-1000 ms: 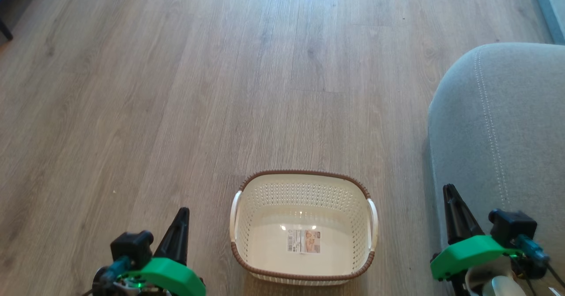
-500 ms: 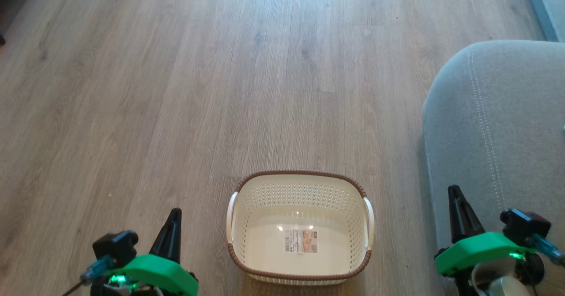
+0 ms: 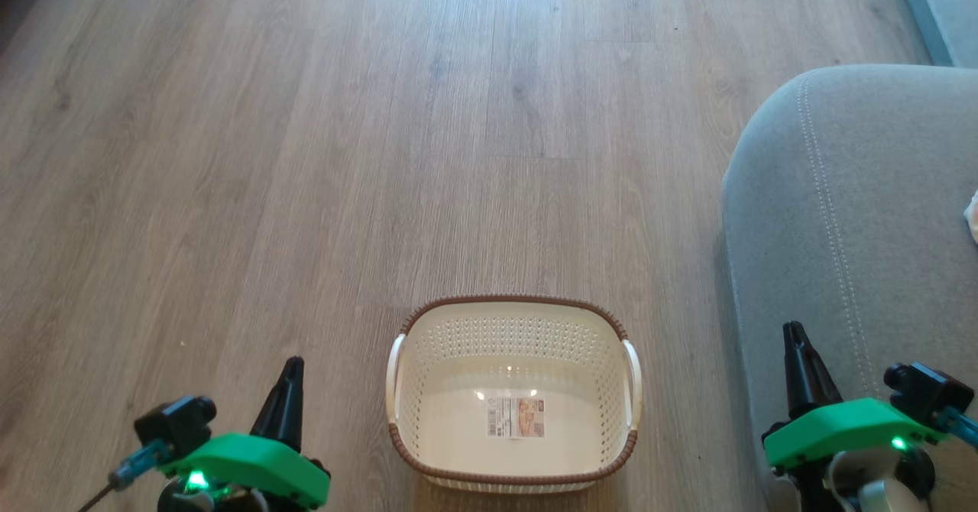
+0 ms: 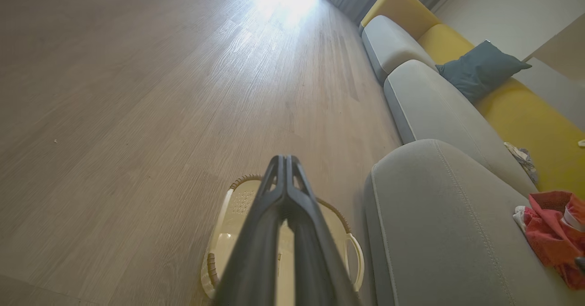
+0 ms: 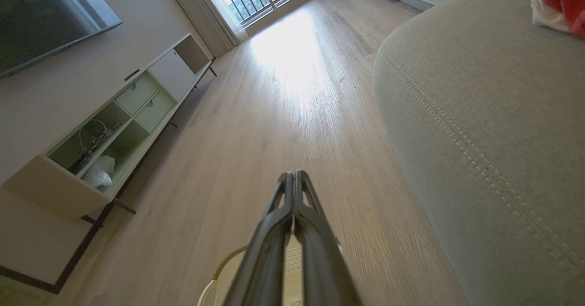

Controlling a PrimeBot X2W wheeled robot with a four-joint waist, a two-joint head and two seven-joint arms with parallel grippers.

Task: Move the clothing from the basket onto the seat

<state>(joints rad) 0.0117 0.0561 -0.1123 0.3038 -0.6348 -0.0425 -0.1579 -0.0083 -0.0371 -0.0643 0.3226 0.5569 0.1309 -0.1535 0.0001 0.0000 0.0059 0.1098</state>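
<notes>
Basket: the cream basket is set on the wooden floor, between the two grippers and a little ahead of them. Nothing is seen inside it except the paper label on its bottom.
Basket axis: its long side runs from left to right across the head view, with a white handle at each short end.
Clothing: the red clothing is found in a heap on the grey seat, toward the back of the cushion and well apart from the basket. No clear long axis can be given for the heap.
Pale scrap: a small pale piece at the right edge of the head view is perhaps the white trim of the clothing; too little of it is shown to be sure.
Left gripper: the left gripper is closed, finger against finger, and nothing is held. It hangs above the floor, left of the basket.
Right gripper: the right gripper is closed in the same way and is empty, over the front edge of the seat.
Direction: from both pairs of fingers the clothing lies to the right and ahead. The right arm is judged to be the nearer one.
Progress: with the basket empty and the clothing on the seat, the task is judged to be not yet done.
Writing: on the label a barcode and a small picture are made out, but no word can be read. No lettering is made out on the clothing.
</notes>
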